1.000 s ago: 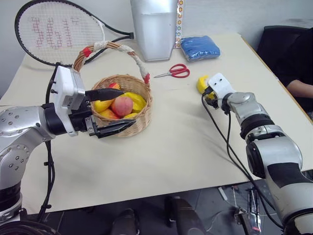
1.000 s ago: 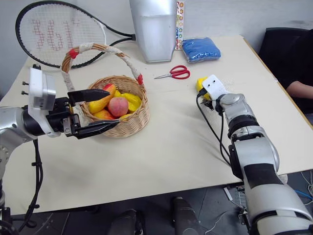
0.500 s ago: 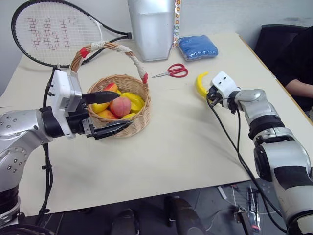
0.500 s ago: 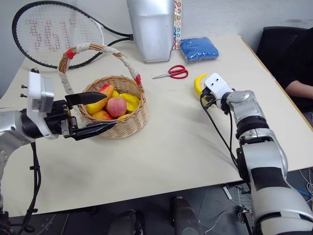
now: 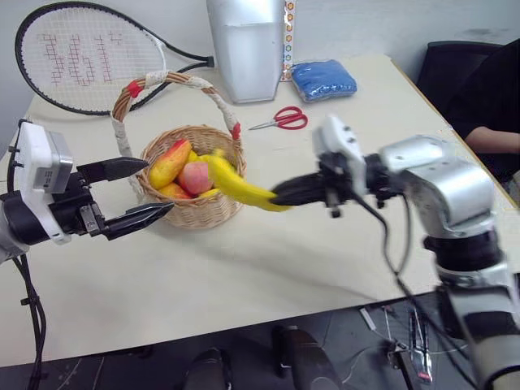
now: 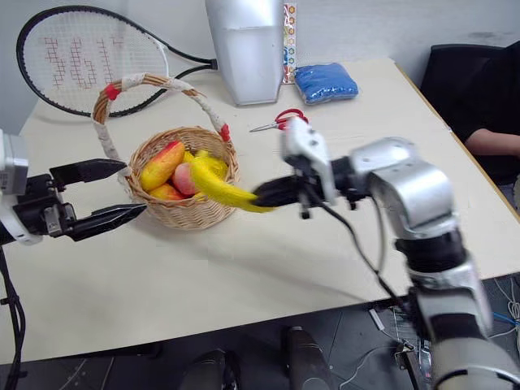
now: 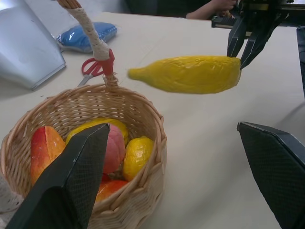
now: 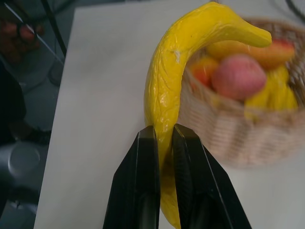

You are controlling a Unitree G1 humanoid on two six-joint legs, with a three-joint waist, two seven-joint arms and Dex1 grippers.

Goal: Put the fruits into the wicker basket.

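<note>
In front of me stood a cream table (image 5: 268, 268) against a pale wall (image 5: 366, 24). A dark chair (image 5: 455, 69) sat at its far right corner, and grey floor (image 5: 357, 357) with loose cables showed below its near edge.

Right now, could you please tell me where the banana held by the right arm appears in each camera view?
Left eye view: banana at centre, its tip over the wicker basket rim.
Right eye view: centre-left, tip over the rim.
Left wrist view: upper middle, in the air past the basket.
Right wrist view: centre, rising from the right gripper, pinched between its fingers.
Shared landmark: the basket.
</note>
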